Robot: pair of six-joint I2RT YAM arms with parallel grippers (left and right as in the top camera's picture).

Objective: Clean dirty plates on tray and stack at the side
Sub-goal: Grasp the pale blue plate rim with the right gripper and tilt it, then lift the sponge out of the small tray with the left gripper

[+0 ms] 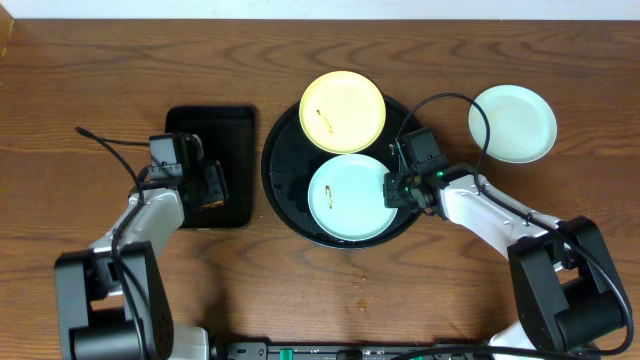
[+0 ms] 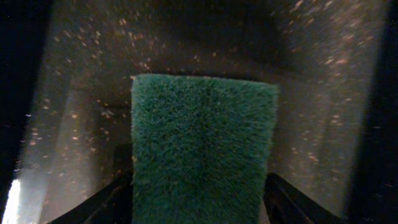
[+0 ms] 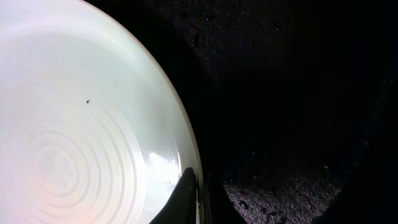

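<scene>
On my overhead feed the large round glossy black tray [image 1: 283, 185] sits mid-counter with two of the plates on it. The round shallow plastic mint-green plate [image 1: 345, 205] lies in the tray's near half with a small brownish smear near its middle. The pale yellow plate [image 1: 343, 111] of the same kind lies at the far side, overlapping the tray's far rim, and is also smeared. Their edges come just beside each other, and I cannot tell whether they touch.

My right pincer [image 1: 392, 190] is at the mint-green plate's right edge, clamped down on its rim. The right wrist feed shows one dark finger [image 3: 186, 196] lying over the rim, with the speckled black tray floor beyond. The yellow plate sits close on the far side of that grip. The arm's black cable [image 1: 450, 97] arcs over the gap toward the second mint-green plate [image 1: 513, 123], which rests alone on the brown wooden counter [image 1: 100, 80], well apart from the tray on the right.

My left pincer [image 1: 212, 185] hangs over the smaller rectangular black tray [image 1: 225, 130], left of the round one. Its wrist feed is filled by a green scouring pad [image 2: 204, 149], with the fingers set wide along either side of it. I cannot tell whether they squeeze it or merely flank it.
</scene>
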